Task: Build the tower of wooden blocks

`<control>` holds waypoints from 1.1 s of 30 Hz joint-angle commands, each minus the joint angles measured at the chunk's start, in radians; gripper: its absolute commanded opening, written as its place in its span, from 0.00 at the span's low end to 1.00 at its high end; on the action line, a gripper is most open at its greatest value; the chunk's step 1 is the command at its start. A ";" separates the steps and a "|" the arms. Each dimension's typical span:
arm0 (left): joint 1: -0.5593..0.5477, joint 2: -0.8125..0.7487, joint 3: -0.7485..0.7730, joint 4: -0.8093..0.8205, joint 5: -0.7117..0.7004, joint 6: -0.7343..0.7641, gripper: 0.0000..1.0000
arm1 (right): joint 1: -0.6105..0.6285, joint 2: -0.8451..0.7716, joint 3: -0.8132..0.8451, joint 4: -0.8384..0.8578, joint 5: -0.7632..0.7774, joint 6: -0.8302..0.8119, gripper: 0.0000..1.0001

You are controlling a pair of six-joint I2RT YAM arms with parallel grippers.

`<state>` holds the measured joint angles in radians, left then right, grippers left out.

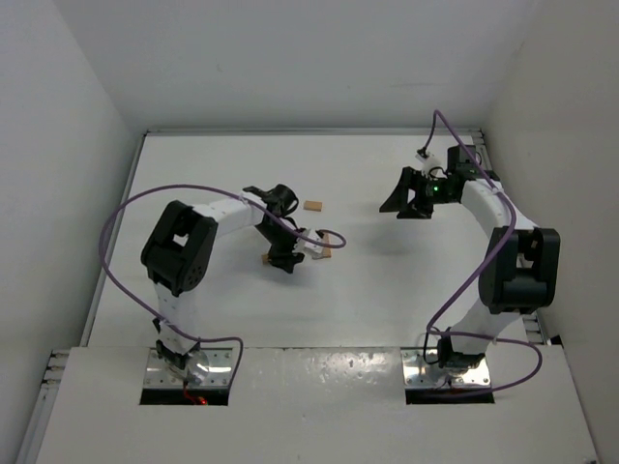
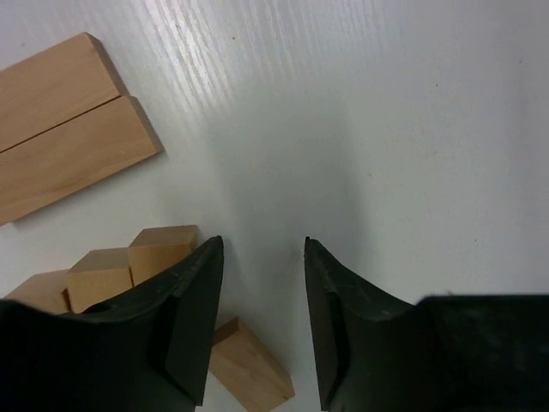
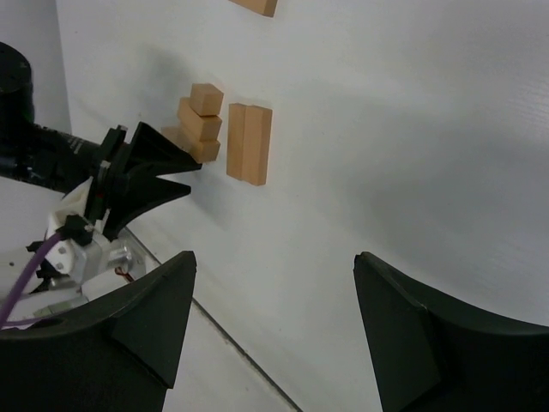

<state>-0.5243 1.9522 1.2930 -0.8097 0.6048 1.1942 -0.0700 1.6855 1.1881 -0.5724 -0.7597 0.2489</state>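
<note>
Two long flat wood blocks (image 2: 64,129) lie side by side on the white table; they also show in the right wrist view (image 3: 249,142). Three short cubes (image 2: 129,262) lie in a row beside my left gripper's left finger, also seen from the right wrist (image 3: 201,124). Another block (image 2: 253,369) lies on the table low between the left jaws, touching neither pad that I can see. My left gripper (image 2: 262,251) is open over it (image 1: 286,257). A lone block (image 1: 311,205) lies farther back. My right gripper (image 3: 273,257) is wide open and empty, far right (image 1: 410,199). No stacked tower shows.
White walls enclose the table on the left, back and right. The left arm's purple cable (image 1: 145,198) loops over the table's left part. The left gripper (image 3: 146,167) shows in the right wrist view beside the cubes.
</note>
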 commanded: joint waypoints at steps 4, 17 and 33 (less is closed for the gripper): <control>0.032 -0.249 -0.009 0.000 0.110 -0.041 0.54 | -0.007 -0.010 0.030 0.031 -0.059 0.004 0.76; 0.119 -0.234 -0.021 0.058 -0.004 -0.183 1.00 | -0.007 -0.010 0.033 0.023 -0.056 0.001 0.83; 0.055 -0.078 -0.035 0.230 -0.211 -0.285 1.00 | -0.005 0.008 0.053 -0.006 -0.049 -0.011 0.83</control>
<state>-0.4580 1.8549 1.2530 -0.6006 0.4110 0.9257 -0.0700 1.6875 1.1950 -0.5816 -0.7937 0.2539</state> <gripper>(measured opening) 0.995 0.825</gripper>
